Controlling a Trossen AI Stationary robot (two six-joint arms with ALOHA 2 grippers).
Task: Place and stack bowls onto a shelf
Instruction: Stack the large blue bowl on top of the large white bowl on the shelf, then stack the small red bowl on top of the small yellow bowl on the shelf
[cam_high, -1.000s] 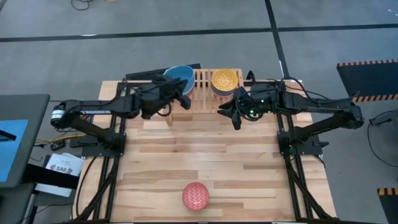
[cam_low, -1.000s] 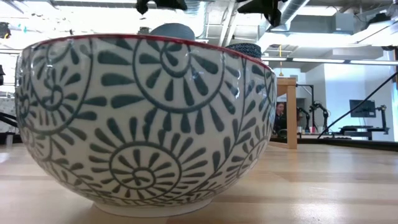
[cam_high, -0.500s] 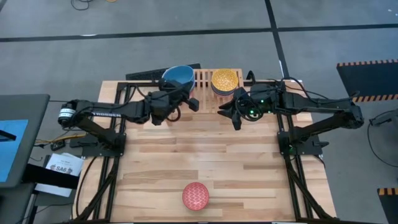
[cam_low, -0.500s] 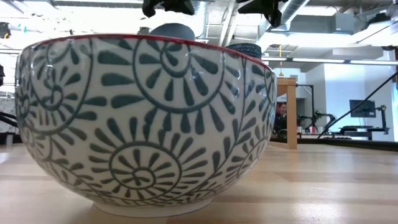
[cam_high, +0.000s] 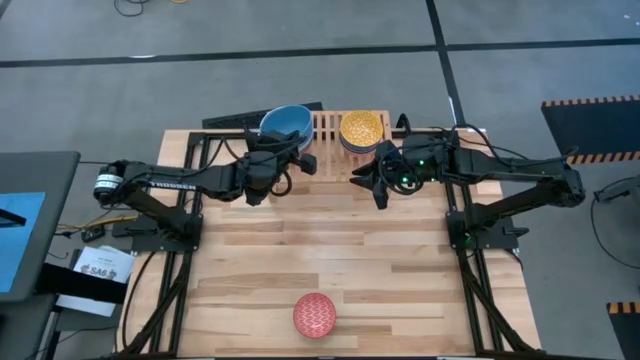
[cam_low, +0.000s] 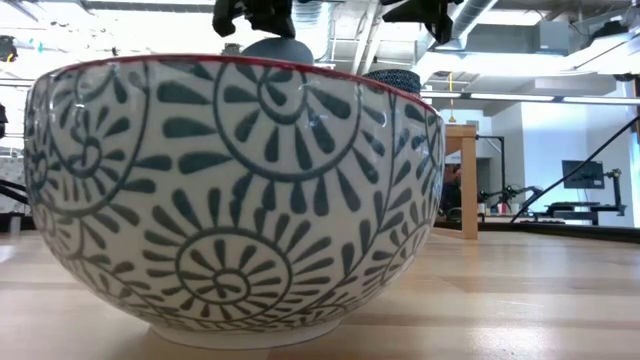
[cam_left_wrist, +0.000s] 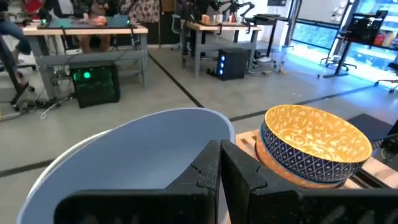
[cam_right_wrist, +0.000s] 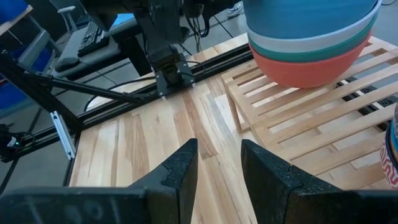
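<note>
Counted on the counter (cam_high: 400, 260): 1 shelf (cam_high: 325, 150), 2 bowl stacks, 1 loose red-patterned bowl (cam_high: 314, 315). Left stack (cam_right_wrist: 311, 43): at least 4 bowls visible. Right stack, yellow bowl (cam_high: 361, 129) on top: count indeterminate. 2 arms, 2 grippers.

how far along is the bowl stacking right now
Mostly done: two stacks sit on the shelf, a blue-topped stack and a yellow-topped stack. The left gripper is beside the blue one; the right gripper waits open. Left: the red patterned bowl near the table's front edge.
</note>
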